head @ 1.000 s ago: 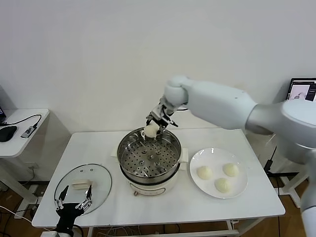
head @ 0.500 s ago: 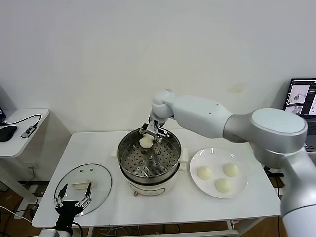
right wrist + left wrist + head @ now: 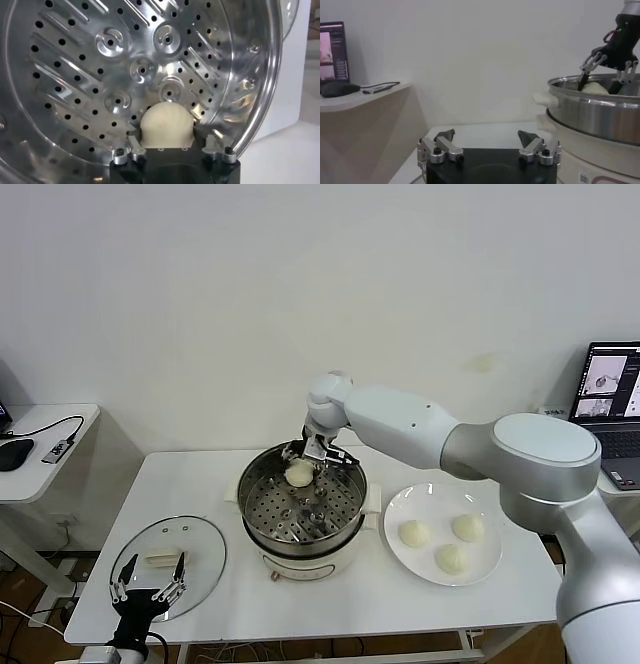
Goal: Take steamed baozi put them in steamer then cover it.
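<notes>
Cream baozi [image 3: 299, 474] in steamer

A cream-white bun [image 3: 299, 473] is showing pale against the shiny silver steamer [image 3: 303, 509], whose tray is dotted with rows of dark round holes [image 3: 75, 60]. The steamer's base and side handles are showing white. Three more cream-white buns [image 3: 451, 558] are lying on a plain white plate [image 3: 490, 564] to the right. The table [image 3: 400, 599] is white. On the near left, the clear glass lid [image 3: 168, 564] is showing a silver rim and a cream handle. The right hand [image 3: 312, 454] is black and silver, on a white arm.
</notes>
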